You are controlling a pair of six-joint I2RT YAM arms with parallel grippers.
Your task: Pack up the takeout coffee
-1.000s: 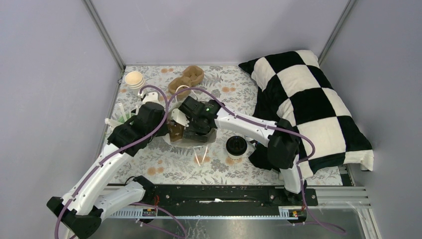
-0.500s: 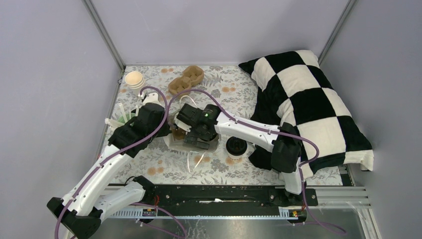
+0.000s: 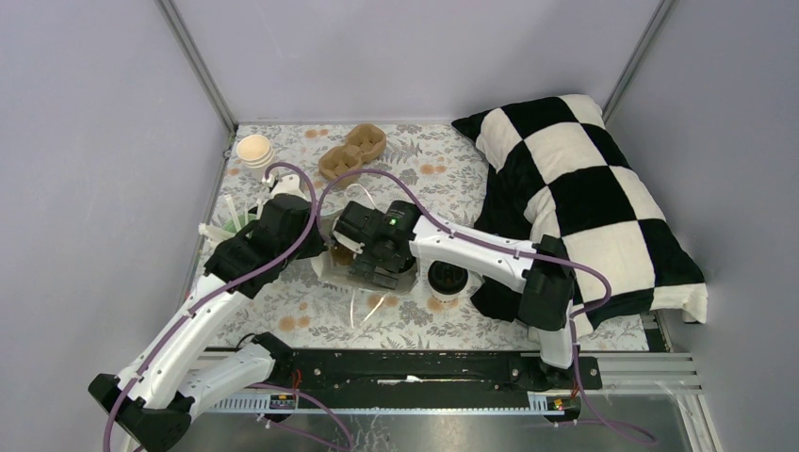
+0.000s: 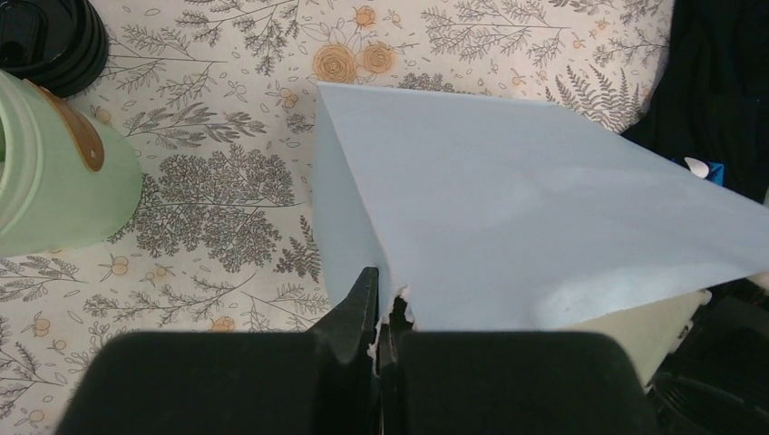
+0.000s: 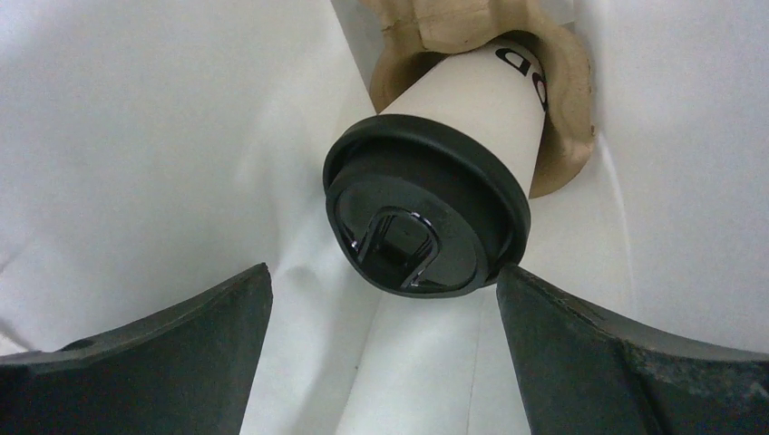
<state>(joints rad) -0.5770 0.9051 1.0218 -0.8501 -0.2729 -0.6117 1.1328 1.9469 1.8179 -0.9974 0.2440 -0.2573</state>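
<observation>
Right wrist: right fingers [image 5: 163, 353] apart, cup [image 5: 431, 204] base hidden by carrier [image 5: 453, 23]; left wrist: left fingers [image 4: 358, 308] clamped on bag [image 4: 526, 217].

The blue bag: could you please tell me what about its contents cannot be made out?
Left wrist: the blue bag's inside, hidden by its own wall.
Top external: its contents, covered by the right arm.
Right wrist: the pulp carrier beyond the lidded cup, cut off by the top edge.
</observation>
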